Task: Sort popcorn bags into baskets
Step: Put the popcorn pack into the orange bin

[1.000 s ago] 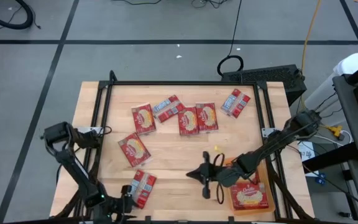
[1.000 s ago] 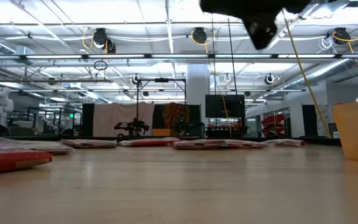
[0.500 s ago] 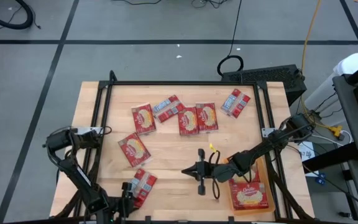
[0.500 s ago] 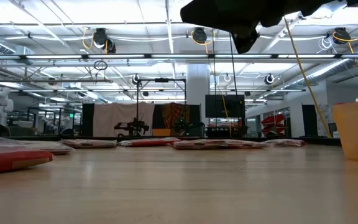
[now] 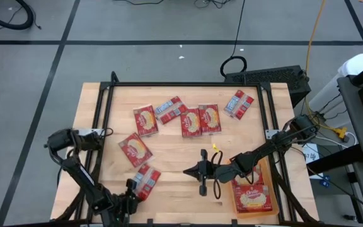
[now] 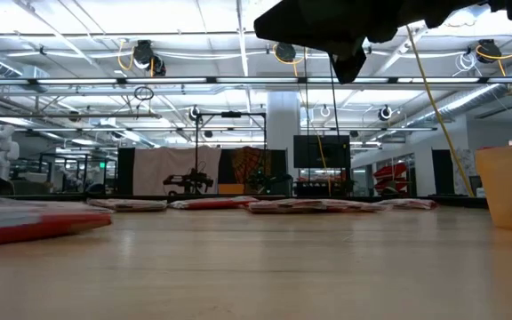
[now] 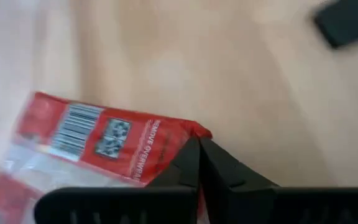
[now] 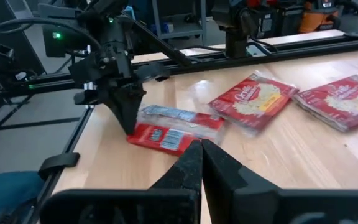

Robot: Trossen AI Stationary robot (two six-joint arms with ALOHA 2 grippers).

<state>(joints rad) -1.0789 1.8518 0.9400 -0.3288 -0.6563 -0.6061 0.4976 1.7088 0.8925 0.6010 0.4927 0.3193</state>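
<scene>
Starting at the left, we have the left pincer [image 5: 133, 197] down low at the near edge of the bench [image 5: 169, 142], its fingers pinched tight on the corner of a popcorn bag [image 5: 145, 181], the barcode side up. We read that corner grip as the only purchase a flat packet gives: there is nothing to get under, so the edge is nipped and the packet tips up, as the low view shows with its near end off the wood. In the right wrist view the same pincer stands over that packet's end.

Beyond this pincer lies another bag [image 5: 135, 151], and farther off a row of packets [image 5: 194, 120] waits, apart from both arms.

Moving right, the right pincer [image 5: 191, 171] hovers above the bench's middle, fingers closed on nothing, touching no packet. We judge it is waiting there to take the packet from the left pincer.

Just behind the right pincer, under that arm, sits the orange basket [image 5: 261, 173] with two bags [image 5: 253, 198] already lying in it, so the held packet has the whole bench to cross.
</scene>
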